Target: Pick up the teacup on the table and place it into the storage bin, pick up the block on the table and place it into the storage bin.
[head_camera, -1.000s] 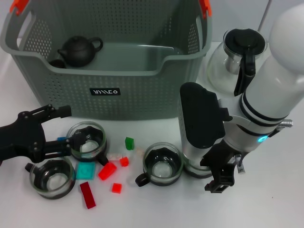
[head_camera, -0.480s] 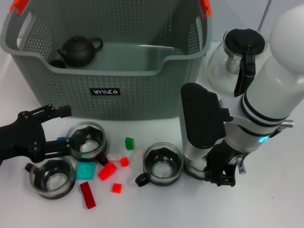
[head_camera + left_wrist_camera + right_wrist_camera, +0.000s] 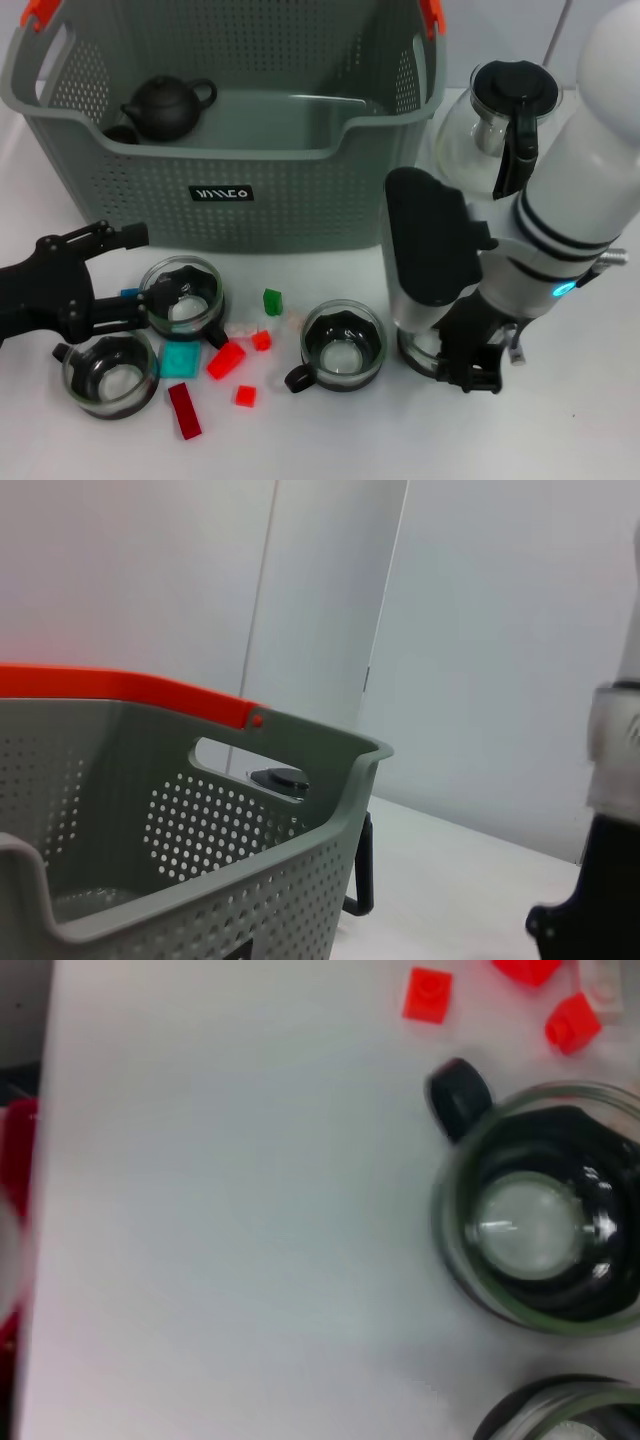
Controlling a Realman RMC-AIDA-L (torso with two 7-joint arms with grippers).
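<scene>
Right now, from the head view, I have my left gripper [image 3: 105,275] raised above the table with its fingers spread wide, one tip near the front wall of the storage bin [image 3: 230,190] and the other just beside a glass teacup [image 3: 183,295]; it grips nothing. A second teacup [image 3: 110,372] sits nearer me, a third [image 3: 343,345] near the middle beside my right gripper [image 3: 470,355], whose fingers are closed on a glass object. Small blocks, including a red block [image 3: 226,359], lie scattered between the cups. I judge the cups light but slippery and breakable, so I'd pinch across the rim wall, gently. My left wrist view shows the bin's perforated wall and orange-red handle tip [image 3: 130,690]. My right wrist view looks straight down on the middle teacup, its dark handle free.
</scene>
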